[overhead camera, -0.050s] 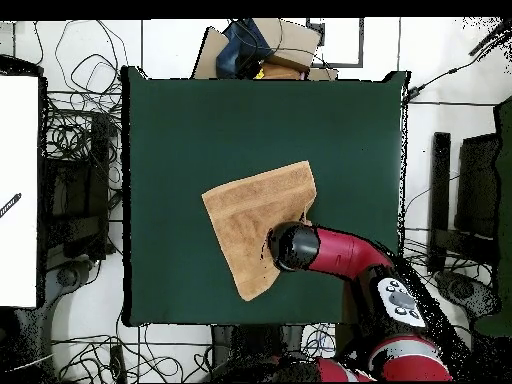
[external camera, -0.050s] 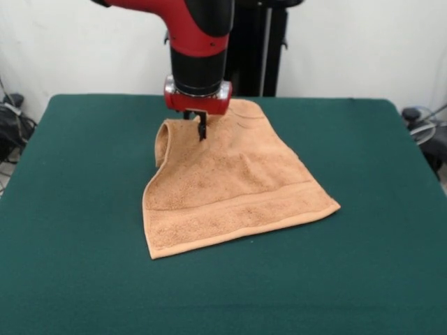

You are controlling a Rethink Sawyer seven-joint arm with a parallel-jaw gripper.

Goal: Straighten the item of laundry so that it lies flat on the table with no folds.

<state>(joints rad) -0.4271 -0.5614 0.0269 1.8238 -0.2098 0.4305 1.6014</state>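
The item of laundry [external camera, -0.050s: 237, 181] is a light orange-tan towel lying near the middle of the dark green table [external camera, -0.050s: 84, 230]. Its near part, with the woven band, lies flat. Its far left edge stands up in a curled fold [external camera, -0.050s: 162, 143]. My gripper [external camera, -0.050s: 202, 130] comes straight down onto the towel's far part beside that fold, its thin black fingers together and pinching the cloth. From overhead the towel [overhead camera, -0.050s: 250, 215] shows as a skewed quadrilateral, and the arm's black end [overhead camera, -0.050s: 290, 247] covers its corner and hides the gripper.
Cables and equipment lie on the floor around the table [overhead camera, -0.050s: 180, 120]. Boxes [overhead camera, -0.050s: 265, 50] sit beyond one table edge. A white board [overhead camera, -0.050s: 18, 190] stands off another side. Green cloth shows all round the towel.
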